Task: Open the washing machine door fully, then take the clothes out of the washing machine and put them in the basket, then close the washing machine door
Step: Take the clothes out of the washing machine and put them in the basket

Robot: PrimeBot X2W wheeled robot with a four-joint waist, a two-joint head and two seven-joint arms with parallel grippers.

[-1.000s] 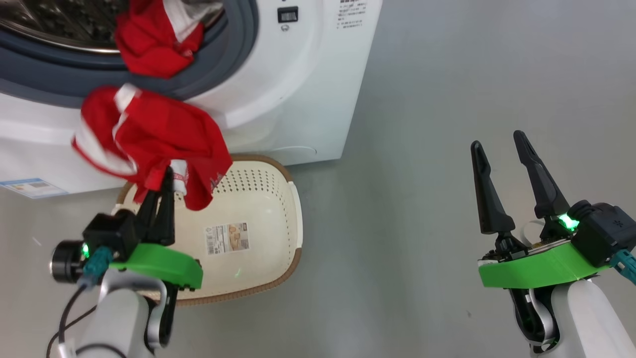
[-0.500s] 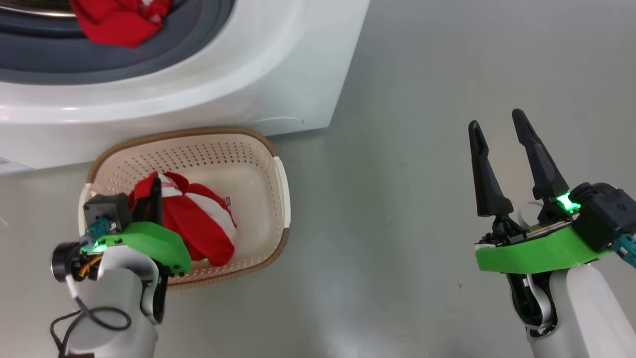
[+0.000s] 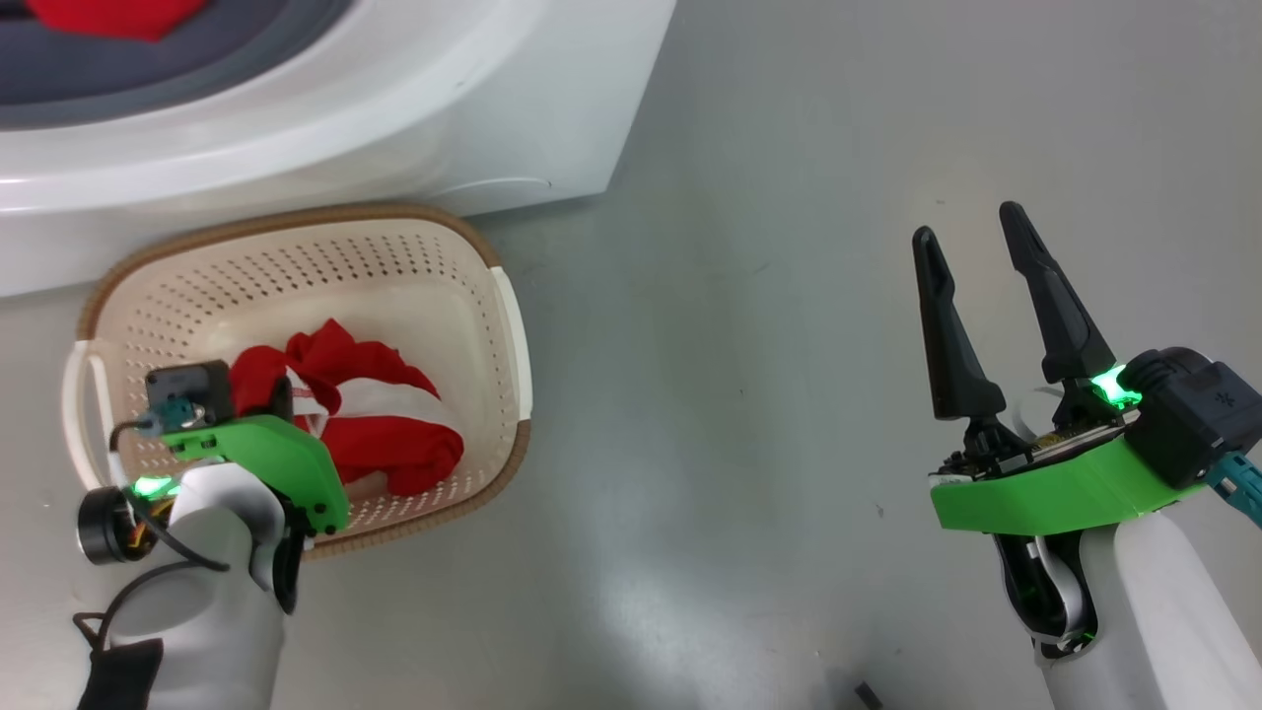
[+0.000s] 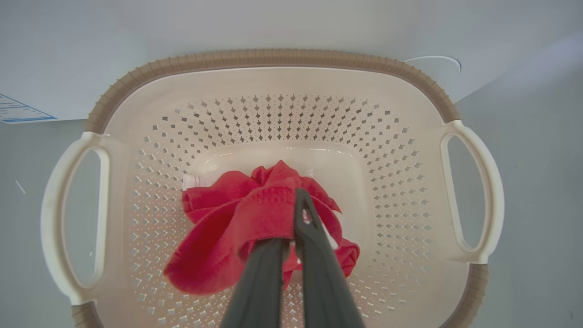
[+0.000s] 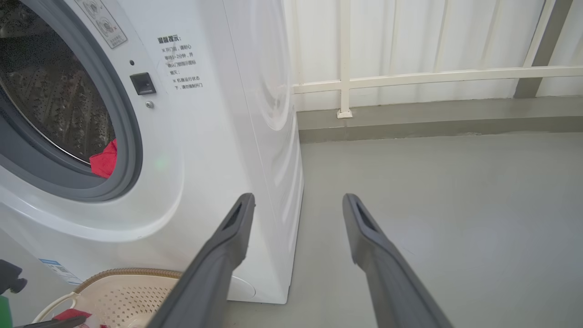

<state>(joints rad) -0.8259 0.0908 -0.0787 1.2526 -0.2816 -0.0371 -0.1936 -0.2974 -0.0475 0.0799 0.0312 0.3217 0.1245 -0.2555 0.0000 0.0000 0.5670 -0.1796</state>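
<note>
Left wrist view: the clothes (image 4: pixel 218 228), judged soft and light, are pinched at a bunched fold by the left gripper (image 4: pixel 291 237) inside the basket (image 4: pixel 273 58).

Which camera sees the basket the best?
The left wrist view: it looks straight down into the basket, with both handles, the brown rim and the red clothes inside. In the head view the left arm covers part of it. The right wrist view catches one corner.
</note>
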